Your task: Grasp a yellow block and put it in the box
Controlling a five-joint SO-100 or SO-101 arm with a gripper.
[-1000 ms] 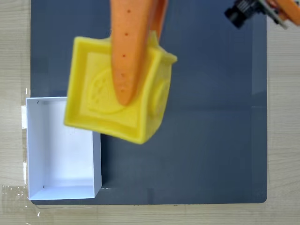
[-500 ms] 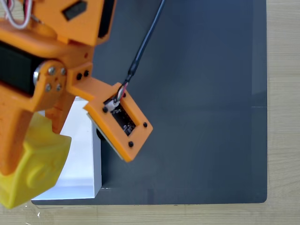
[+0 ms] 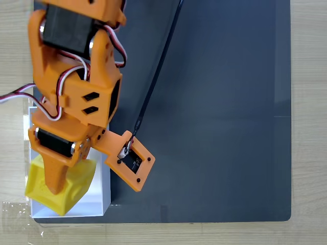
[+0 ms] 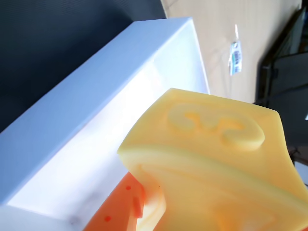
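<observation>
**Spotter:** What's nearest your wrist camera?

**Me:** The yellow block (image 4: 216, 159), right up against the lens with an embossed face turned up. My hand (image 3: 55, 188) is pinching it; one orange finger (image 4: 118, 209) pokes out underneath at the bottom of the wrist view. Just past the block I see the box (image 4: 96, 91), its white near wall and bright floor.

**Spotter:** And from the fixed view?

**Me:** The block (image 3: 64, 186) sits over the lower end of the box (image 3: 104, 196), tilted, with a corner seeming to overlap the left wall. I can't tell whether it touches the floor yet. The arm (image 3: 76, 92) covers the upper part of the box.

**Spotter:** So how do you release cleanly?

**Me:** I judge the placement step nearly done, but I wouldn't let go here. I'd nudge a little toward the middle of the box, away from that left wall, so the corner clears the rim. Then lower until the block is close to the floor, spread the fingers slowly, and lift straight up so nothing drags it back out.

**Spotter:** Anything beyond?

**Me:** The dark mat (image 3: 214, 112) lies to the right in the fixed view, with pale wooden desk (image 3: 309, 127) around it.
</observation>
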